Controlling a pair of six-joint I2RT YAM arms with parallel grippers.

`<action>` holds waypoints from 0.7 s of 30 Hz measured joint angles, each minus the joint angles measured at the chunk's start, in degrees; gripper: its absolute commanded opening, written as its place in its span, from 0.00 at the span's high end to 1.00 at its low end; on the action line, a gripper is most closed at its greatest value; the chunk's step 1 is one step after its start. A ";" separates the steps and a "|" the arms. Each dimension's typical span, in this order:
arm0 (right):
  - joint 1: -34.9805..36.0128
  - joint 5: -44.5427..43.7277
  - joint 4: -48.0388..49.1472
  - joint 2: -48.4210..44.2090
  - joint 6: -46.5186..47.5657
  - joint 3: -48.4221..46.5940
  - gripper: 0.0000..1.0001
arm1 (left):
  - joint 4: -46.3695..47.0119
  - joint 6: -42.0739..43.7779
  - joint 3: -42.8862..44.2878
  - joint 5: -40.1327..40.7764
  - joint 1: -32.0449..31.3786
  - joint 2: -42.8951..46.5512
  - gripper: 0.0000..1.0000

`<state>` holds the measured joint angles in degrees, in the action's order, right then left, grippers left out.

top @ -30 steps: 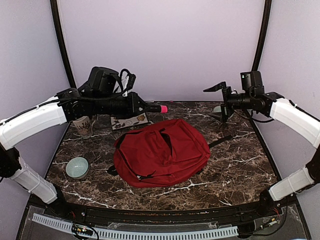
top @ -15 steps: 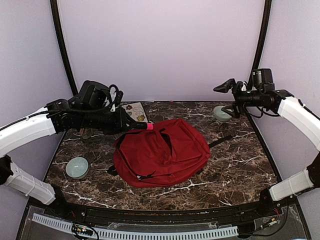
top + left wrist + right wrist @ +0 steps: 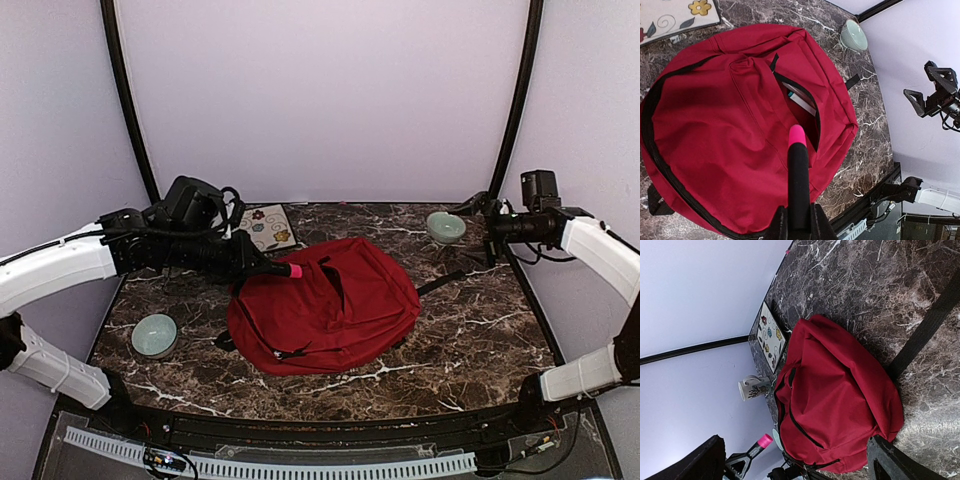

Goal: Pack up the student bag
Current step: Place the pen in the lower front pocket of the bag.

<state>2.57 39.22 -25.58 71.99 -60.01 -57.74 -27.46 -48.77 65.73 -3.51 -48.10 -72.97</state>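
Note:
The student bag (image 3: 320, 305), a big dark-red backpack, lies flat in the middle of the marble table (image 3: 470, 340). Its front pocket zip (image 3: 805, 102) gapes open, and a white, teal-edged item shows inside. My left gripper (image 3: 262, 262) is shut on a black marker with a pink cap (image 3: 798, 170). The cap hovers over the bag's upper left part, pointing toward the pocket mouth. From the right wrist view the bag (image 3: 840, 390) and the marker (image 3: 760, 444) both show. My right gripper (image 3: 482, 228) hangs open and empty at the back right, well clear of the bag.
A flower-patterned book (image 3: 265, 226) lies behind the bag. One pale green bowl (image 3: 154, 335) sits front left, another (image 3: 445, 226) back right under my right gripper. A patterned mug (image 3: 752, 386) stands at the left. A black strap (image 3: 440, 282) trails off the bag's right side.
My left arm has come down and nearer, bringing the marker's pink tip from above the table's back down over the bag. My right arm has pulled back to the right, uncovering the bowl.

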 measured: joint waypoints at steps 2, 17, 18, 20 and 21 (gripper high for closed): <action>0.00 0.74 0.04 -0.13 0.24 0.24 0.02 | 1.40 -0.98 -1.99 -1.16 0.11 -0.04 1.00; -0.37 -0.35 -4.92 -4.68 5.09 -0.74 0.05 | 26.25 -12.61 -10.97 -12.74 4.74 -12.70 1.00; -0.46 -0.39 -5.01 -5.16 5.11 -0.74 0.05 | 28.44 -13.40 -11.19 -13.66 4.92 -14.34 1.00; -0.72 -0.42 -5.27 -6.32 5.33 -0.70 0.05 | 32.89 -14.91 -11.32 -15.58 5.07 -18.12 1.00; -0.83 -0.44 -5.46 -6.80 5.42 -0.68 0.05 | 34.14 -15.37 -11.32 -16.17 5.07 -19.43 1.00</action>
<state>1.74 38.79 -31.05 65.19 -54.59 -58.41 6.68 -64.14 54.41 -19.68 -43.03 -92.40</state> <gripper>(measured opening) 0.953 0.130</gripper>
